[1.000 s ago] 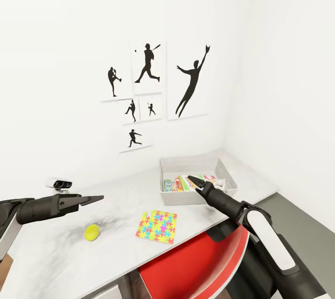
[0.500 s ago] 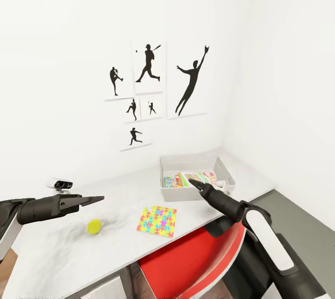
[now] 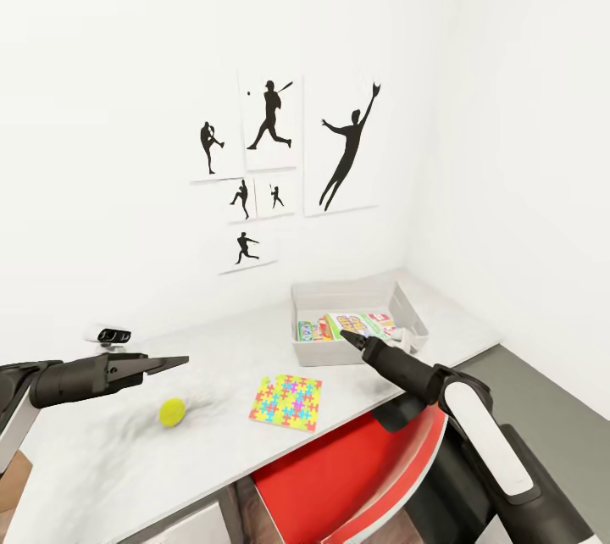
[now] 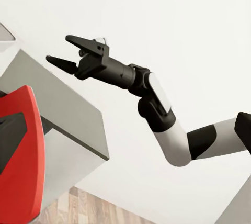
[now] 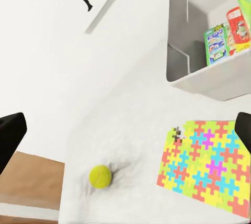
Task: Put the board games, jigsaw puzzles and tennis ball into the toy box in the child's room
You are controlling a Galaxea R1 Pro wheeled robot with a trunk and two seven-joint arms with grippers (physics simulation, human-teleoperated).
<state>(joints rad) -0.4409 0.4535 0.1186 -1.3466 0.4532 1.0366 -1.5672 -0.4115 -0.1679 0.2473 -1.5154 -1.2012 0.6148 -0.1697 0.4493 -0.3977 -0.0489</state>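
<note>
Toy box (image 3: pixel 356 303): grey bin at far right end of pale table (image 3: pixel 102 459), against white wall; board games (image 3: pixel 346 326) lying inside. Jigsaw puzzle (image 3: pixel 286 402): flat on table, near front of box, apart from it. Tennis ball (image 3: pixel 172 412): on table, left of puzzle. Right gripper (image 3: pixel 346 336): over box's front rim, fingers spread in left wrist view, empty. Left gripper (image 3: pixel 174 362): above table beyond ball, empty; tips read as closed in head view, cannot tell. Red chair (image 3: pixel 339 476) under table edge. Baseball posters (image 3: pixel 280 163) on wall.

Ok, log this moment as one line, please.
stage: sorting toys | left end effector: open, empty | right end effector: open, empty | ball, puzzle: on table | toy box: holds games
</note>
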